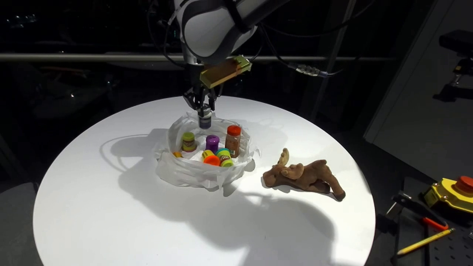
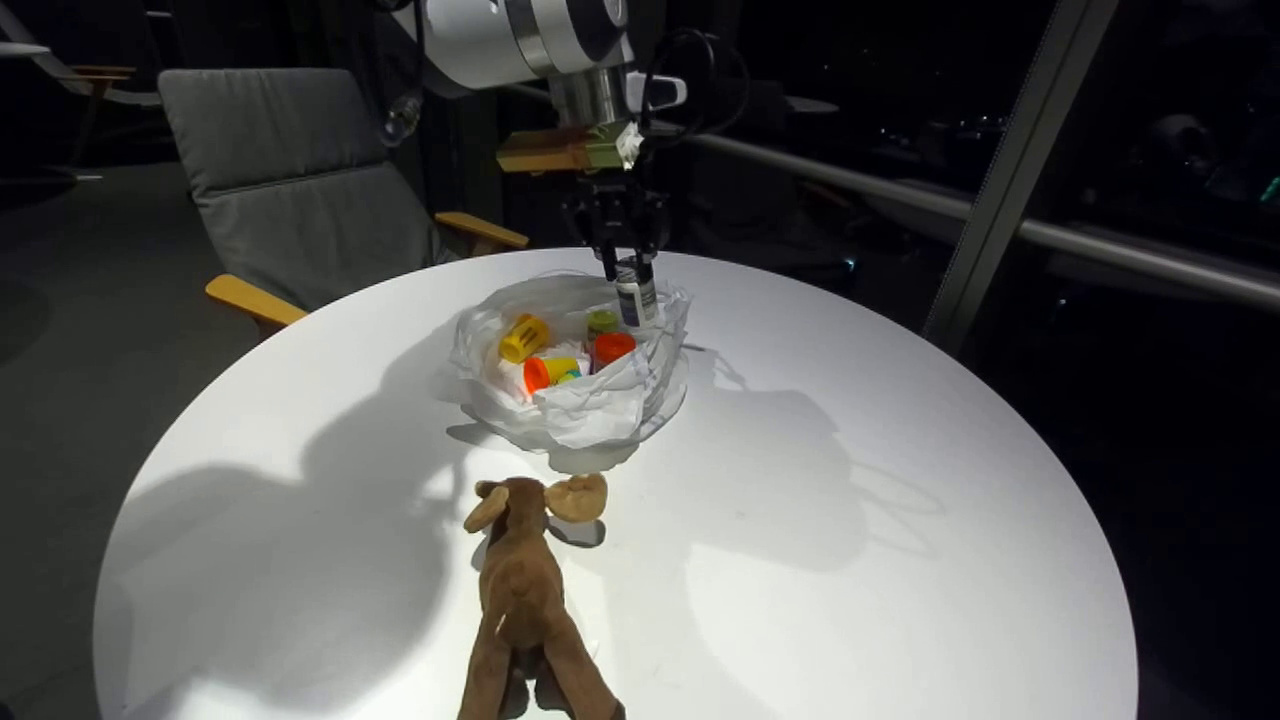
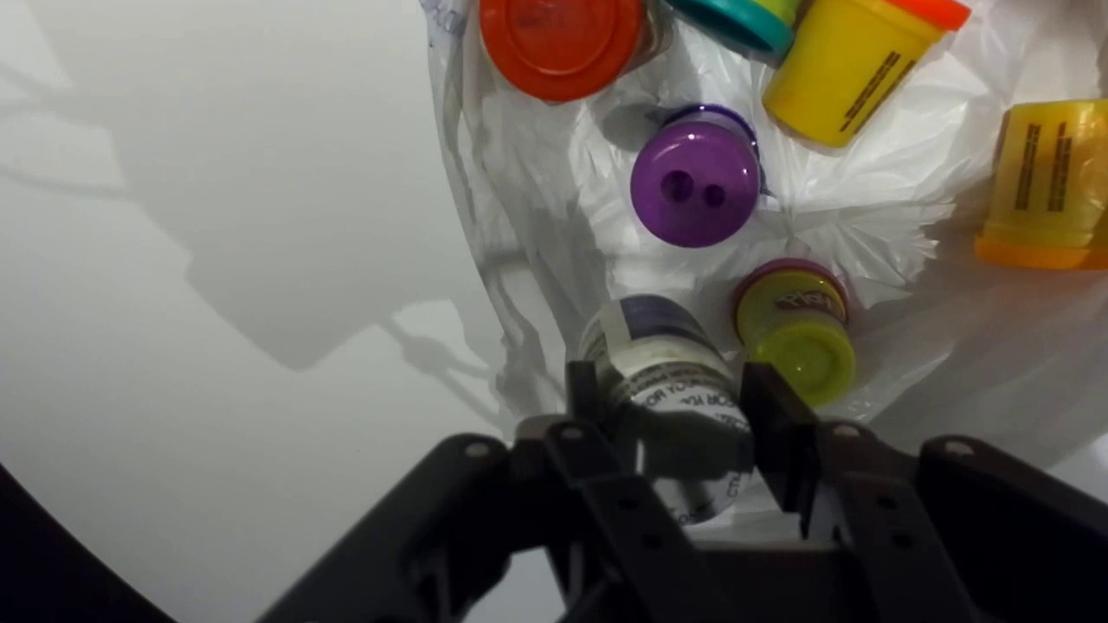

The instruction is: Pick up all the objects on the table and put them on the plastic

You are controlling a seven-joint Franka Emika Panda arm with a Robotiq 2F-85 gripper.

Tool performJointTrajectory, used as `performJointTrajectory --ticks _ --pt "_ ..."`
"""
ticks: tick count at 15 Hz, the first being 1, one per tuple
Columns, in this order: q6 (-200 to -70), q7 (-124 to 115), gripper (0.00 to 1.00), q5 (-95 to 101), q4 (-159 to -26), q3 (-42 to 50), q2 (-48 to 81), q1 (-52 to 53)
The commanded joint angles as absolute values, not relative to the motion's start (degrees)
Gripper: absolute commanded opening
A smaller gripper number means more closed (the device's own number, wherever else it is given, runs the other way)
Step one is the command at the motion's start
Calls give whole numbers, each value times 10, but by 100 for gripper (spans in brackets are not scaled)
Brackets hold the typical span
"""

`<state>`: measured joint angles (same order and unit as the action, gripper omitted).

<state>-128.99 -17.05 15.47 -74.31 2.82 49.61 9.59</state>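
My gripper (image 3: 672, 388) is shut on a small white bottle (image 1: 204, 122) with a dark blue label, tilted in the wrist view. It hangs over the far part of the wrinkled white plastic (image 1: 184, 171); whether its base touches the sheet I cannot tell. Inside the plastic lie a purple tub (image 3: 692, 186), a yellow-green tub (image 3: 792, 337), a yellow tub with an orange lid (image 2: 523, 338), a yellow tub with a red-orange lid (image 3: 853, 73), a green tub with a teal lid (image 1: 224, 158) and a red-capped jar (image 1: 232, 142). A brown plush moose (image 1: 312, 176) lies on the table outside it.
The round white table (image 1: 111, 221) carries the plastic and the moose. Off its edge, a dark stand holds a yellow box with a red button (image 1: 452, 194) and a pencil (image 1: 425, 242). A grey chair (image 2: 290, 180) stands behind the table. The plastic's crumpled rim rises around the tubs.
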Motion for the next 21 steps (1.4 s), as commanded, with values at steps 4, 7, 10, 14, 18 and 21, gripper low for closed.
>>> performJointTrajectory --ticks 4,7,10,14,18,21 --pt "-1269 -122 20 111 -684 25 536 80" --pt "-1268 -109 20 93 -680 18 546 72" --pt "-1265 -101 24 80 -678 16 557 70" --pt "-1264 -110 84 84 -680 24 561 76" --pt "-1273 -123 100 97 -719 34 521 88" --pt "-1277 -138 100 99 -793 41 443 96"
